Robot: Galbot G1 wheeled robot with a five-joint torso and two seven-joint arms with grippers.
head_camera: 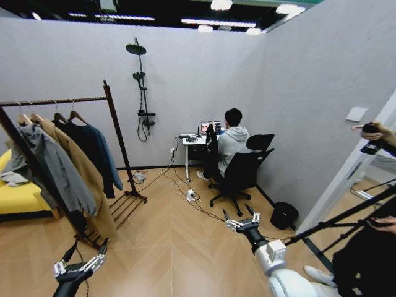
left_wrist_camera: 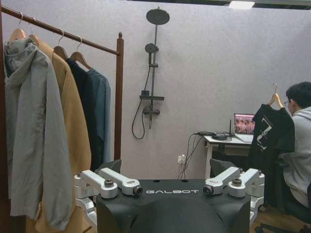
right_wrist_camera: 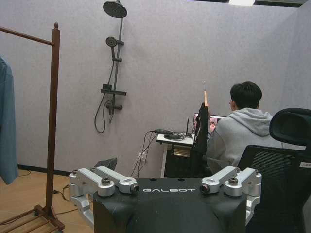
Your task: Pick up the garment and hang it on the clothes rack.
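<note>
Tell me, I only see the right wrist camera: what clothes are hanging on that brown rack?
Observer: Four hang on the clothes rack: a grey hooded jacket, a tan coat, a dark jacket and a blue jacket.
Operator: Is the black one by the desk plain?
Observer: No, the garment has a white design on its front.
Operator: Where's the other hand?
Observer: The left gripper is low near the rack's foot, open like the right gripper.
</note>
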